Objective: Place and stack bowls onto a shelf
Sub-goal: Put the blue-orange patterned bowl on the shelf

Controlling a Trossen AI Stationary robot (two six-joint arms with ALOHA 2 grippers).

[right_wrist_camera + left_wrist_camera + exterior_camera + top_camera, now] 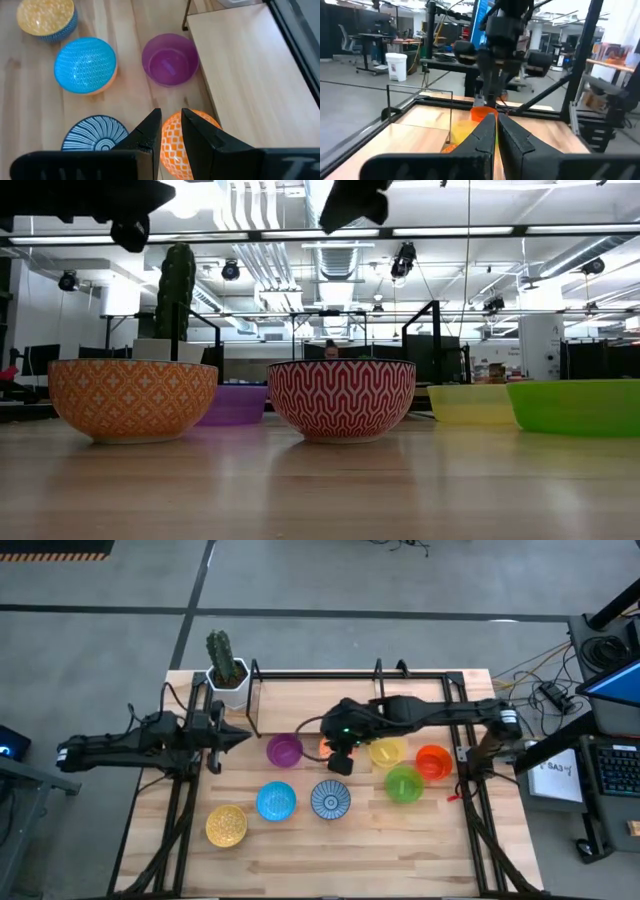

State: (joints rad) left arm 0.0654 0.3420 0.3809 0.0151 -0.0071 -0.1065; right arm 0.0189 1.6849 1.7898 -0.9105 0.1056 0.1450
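My right gripper (340, 762) (171, 129) hovers above the table, fingers a narrow gap apart, pointing down over the orange bowl (187, 145) (325, 746). It touches nothing; in the low view it (355, 200) is well above the bowls. The purple bowl (284, 750) stands beside it, in front of the shelf (300, 700) (245, 75). The yellow (387, 752), red-orange (433, 762), green (404, 784), blue (276, 801), patterned blue-and-white (330, 799) and second yellow bowl (226, 825) sit upright on the table. My left gripper (238, 736) (496, 125) waits shut at the shelf's left end.
The white pot with the cactus (228, 670) stands at the shelf's far left corner. Black rails and uprights (378, 670) frame the shelf board. The table's near strip (340, 860) holds nothing beyond the near row of bowls.
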